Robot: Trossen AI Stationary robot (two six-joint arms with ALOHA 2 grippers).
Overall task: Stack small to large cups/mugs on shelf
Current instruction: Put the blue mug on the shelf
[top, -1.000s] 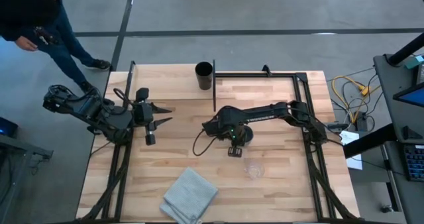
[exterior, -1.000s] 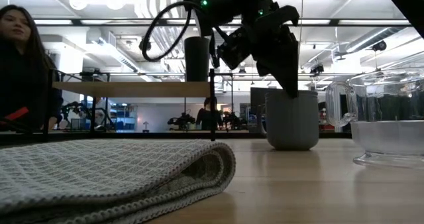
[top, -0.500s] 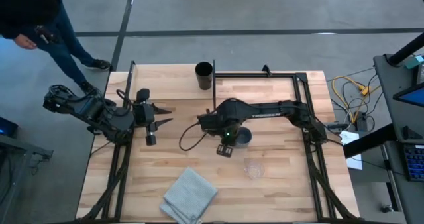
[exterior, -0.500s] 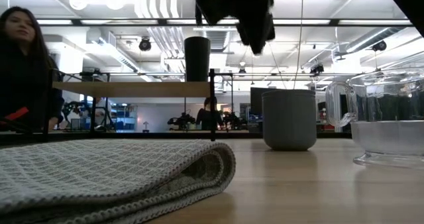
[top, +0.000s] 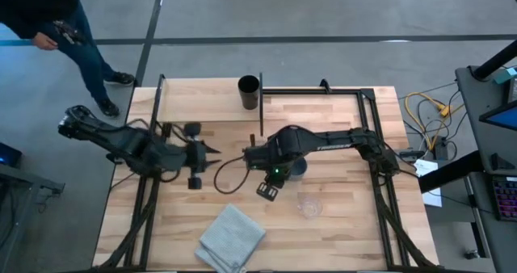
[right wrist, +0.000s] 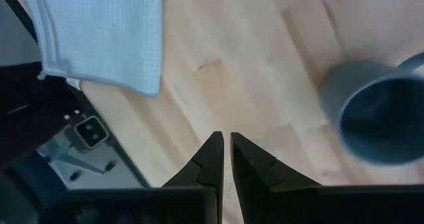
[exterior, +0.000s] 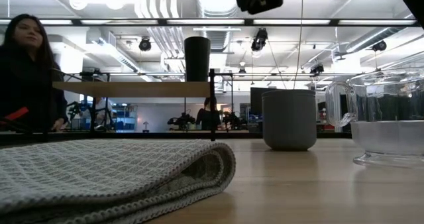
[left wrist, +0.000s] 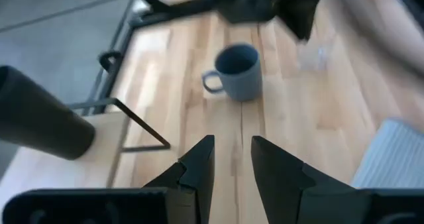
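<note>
The tall black cup point(top: 249, 93) stands upright on the pale wooden shelf point(top: 202, 111) at the table's far side. On the tabletop, the blue-grey mug point(top: 299, 169) stands upright near the middle, and the clear glass cup point(top: 309, 206) stands nearer the front. My right gripper point(right wrist: 225, 151) hangs high above the table just left of the mug, pointing steeply down. It is shut and holds nothing. My left gripper point(top: 214, 151) reaches in from the left, open and empty, pointing toward the mug point(left wrist: 235, 71).
A folded grey cloth point(top: 233, 237) lies near the table's front edge. The shelf's black metal upright point(top: 261, 103) stands next to the black cup. The shelf board to the left of that cup is bare. A person point(top: 40, 23) stands beyond the table's far left corner.
My right gripper has risen from the mug's rim to high above the table, drifted toward the table's left and near edges, and rolled. The mug has stayed upright on the table. My left gripper has moved toward the table's right and tipped downward.
</note>
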